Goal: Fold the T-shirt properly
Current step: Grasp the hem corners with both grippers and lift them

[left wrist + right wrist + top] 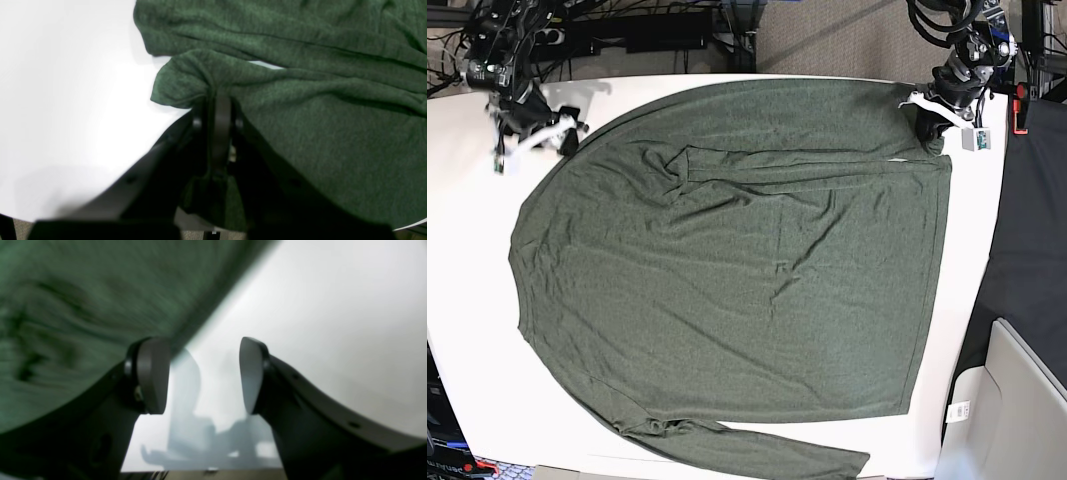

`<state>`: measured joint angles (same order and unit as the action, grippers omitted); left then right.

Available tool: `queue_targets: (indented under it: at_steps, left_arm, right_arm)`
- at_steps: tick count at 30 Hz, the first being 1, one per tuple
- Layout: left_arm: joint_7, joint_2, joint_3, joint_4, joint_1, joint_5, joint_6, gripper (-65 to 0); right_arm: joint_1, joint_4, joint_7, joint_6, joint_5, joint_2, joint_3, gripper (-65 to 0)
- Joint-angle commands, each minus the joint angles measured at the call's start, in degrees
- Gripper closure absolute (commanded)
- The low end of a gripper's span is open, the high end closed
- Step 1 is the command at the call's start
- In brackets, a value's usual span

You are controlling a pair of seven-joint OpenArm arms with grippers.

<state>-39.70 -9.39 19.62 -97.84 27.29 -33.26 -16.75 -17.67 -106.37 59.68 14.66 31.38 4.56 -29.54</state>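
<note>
Left gripper (218, 100) is clamping a bunched corner of the T-shirt (737, 270) lying spread across the table (467, 300), while my right gripper (203, 373), jaws apart and empty, is needing its own edge before I'm folding.
</note>
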Motion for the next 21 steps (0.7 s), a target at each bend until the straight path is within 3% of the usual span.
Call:
queue_targets:
  at_steps: [1,21]
  left_arm:
    - [-6.1,0.2,-0.3,0.9,1.1,2.1,0.4,0.0]
    - [-6.3,0.2,-0.3,0.9,1.2,2.1,0.4,0.0]
  right_arm:
    - [0.5,0.5,0.8,-0.2,1.0,0.7,-0.7,-33.2]
    - [7.9,9.7,0.8,-0.5,1.4,-2.3,-0.8,-32.9]
